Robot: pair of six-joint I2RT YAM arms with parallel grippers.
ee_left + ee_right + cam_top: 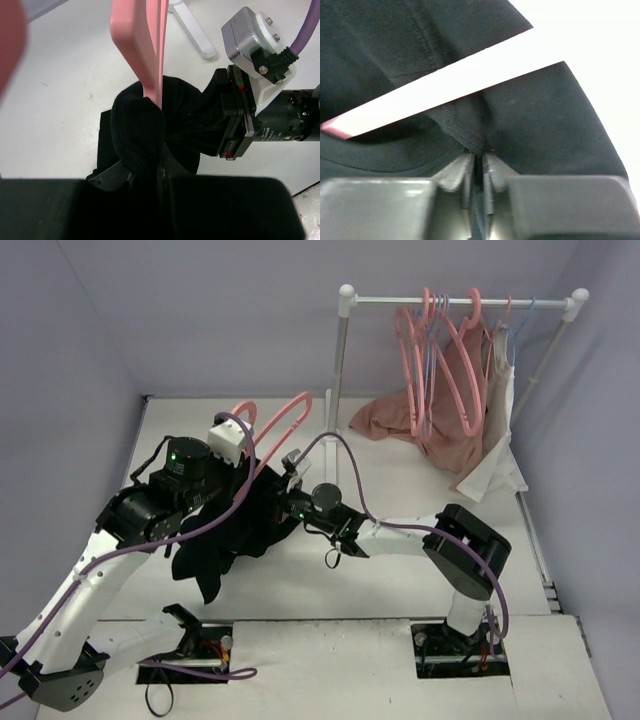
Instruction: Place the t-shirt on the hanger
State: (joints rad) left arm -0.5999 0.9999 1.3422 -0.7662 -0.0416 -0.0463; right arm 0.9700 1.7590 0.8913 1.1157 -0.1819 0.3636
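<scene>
The pink hanger [278, 418] sticks up and to the right from my left gripper [250, 468], which is shut on its lower end. The black t-shirt [232, 532] hangs bunched around that end and drapes down over the table. In the left wrist view the hanger [145, 50] runs down into the shirt's folds [137, 125] at my left gripper [162, 172]. My right gripper [290, 502] reaches in from the right. In the right wrist view it [479, 152] is shut on a stitched fold of the t-shirt [545, 115], just below the hanger's bar [445, 95].
A white rail [460, 302] at the back right carries several pink hangers [445, 360] and thin pale-blue ones. A dusty-pink garment [395, 415] and a white garment [497, 455] hang from it down onto the table. Walls close in on the left and back.
</scene>
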